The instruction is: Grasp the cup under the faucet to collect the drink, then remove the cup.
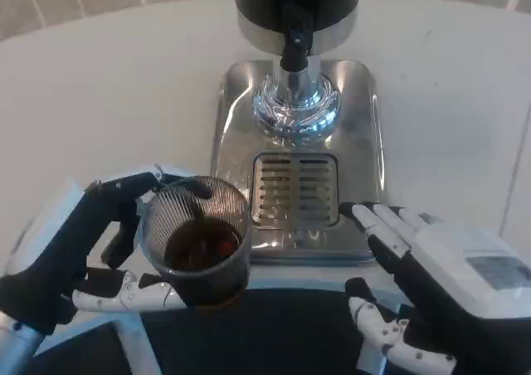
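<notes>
A clear ribbed cup (197,241) with dark drink in its bottom is held by my left hand (99,250), whose fingers wrap around its sides. The cup sits low at the front left, off the drip grate (294,190) and away from the black faucet (295,45) of the dispenser at the top. My right hand (431,284) is at the front right, fingers apart, holding nothing, its fingertips close to the right front corner of the steel tray (358,118).
The dispenser's chrome base (296,105) stands on the steel tray at the middle. White table (108,93) spreads to the left and right. A dark surface (274,333) lies along the near edge between my hands.
</notes>
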